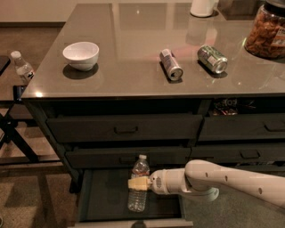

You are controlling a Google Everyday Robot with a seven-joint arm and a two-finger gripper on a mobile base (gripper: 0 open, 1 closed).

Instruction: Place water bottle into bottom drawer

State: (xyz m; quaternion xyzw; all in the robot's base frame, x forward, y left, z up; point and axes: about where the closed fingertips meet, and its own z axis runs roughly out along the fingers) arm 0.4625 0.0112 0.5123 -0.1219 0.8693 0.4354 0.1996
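— Where is the gripper?
— Low down in front of the cabinet. The gripper (136, 184) comes in from the right over the pulled-out drawer (106, 196), and its yellowish fingers (133, 181) are pinched around the middle of the bottle (137, 199).
— And the bottle itself?
— It is upright inside the drawer, with its white cap in front of the drawer above. I cannot tell whether its base touches the drawer floor.
— What is near it or in the way?
— The white arm (222, 180) crosses the drawer's right side. Directly above are two handled drawers (124, 129), both closed. A narrower column of drawers (249, 127) stands to the right.
— And the surface and the room?
— The countertop (129, 31) is glossy grey and the floor (31, 200) is brownish carpet. A dark folding stand (13, 138) is at the left.
— What is on top, counted?
— One white bowl (81, 55), two cans (171, 65) (212, 59) lying on their sides, one snack jar (267, 32) and one white container (204, 7) at the far edge. A small bottle (22, 67) off the left edge makes two bottles in all.
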